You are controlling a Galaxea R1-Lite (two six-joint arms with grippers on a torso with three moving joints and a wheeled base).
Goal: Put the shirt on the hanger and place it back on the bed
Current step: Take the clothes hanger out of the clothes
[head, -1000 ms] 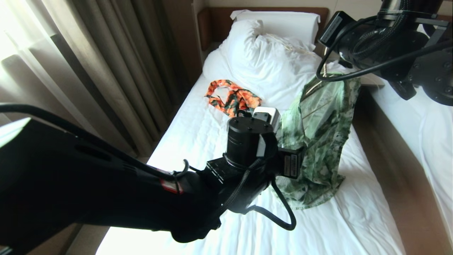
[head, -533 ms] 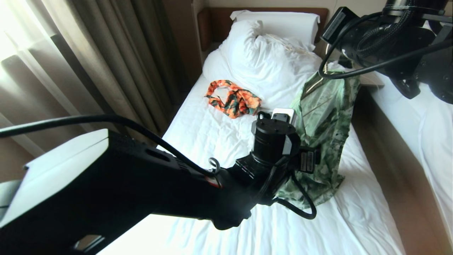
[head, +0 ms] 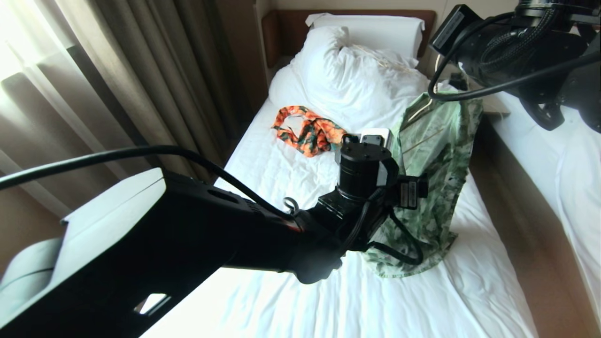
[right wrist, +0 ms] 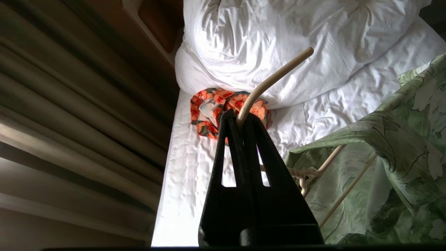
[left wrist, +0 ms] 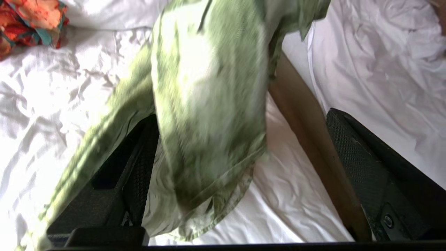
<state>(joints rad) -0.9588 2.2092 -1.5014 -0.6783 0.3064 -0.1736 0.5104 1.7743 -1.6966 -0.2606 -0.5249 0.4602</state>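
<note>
The left arm reaches across the foot end of the bed (head: 291,188), its big black forearm filling the lower part of the head view. The left tool (left wrist: 240,174) stands wide apart, one finger (left wrist: 139,167) draped by the lower hem of the shirt (head: 432,178), the other finger (left wrist: 366,157) clear of the cloth on the aisle side; nothing is gripped. The shirt hangs in the air over the bed's right half, its bottom edge crumpled on the white sheet. Further up, the right tool (right wrist: 240,120) is clamped together on the hook of the hanger (right wrist: 271,80), holding it up; the hanger's cream wire runs under the shirt's shoulder. Beyond, an orange patterned garment (head: 310,131) lies on the sheet just before the bunched duvet (head: 357,80), with the pillow (head: 371,28) against the brown headboard (head: 291,28).
</note>
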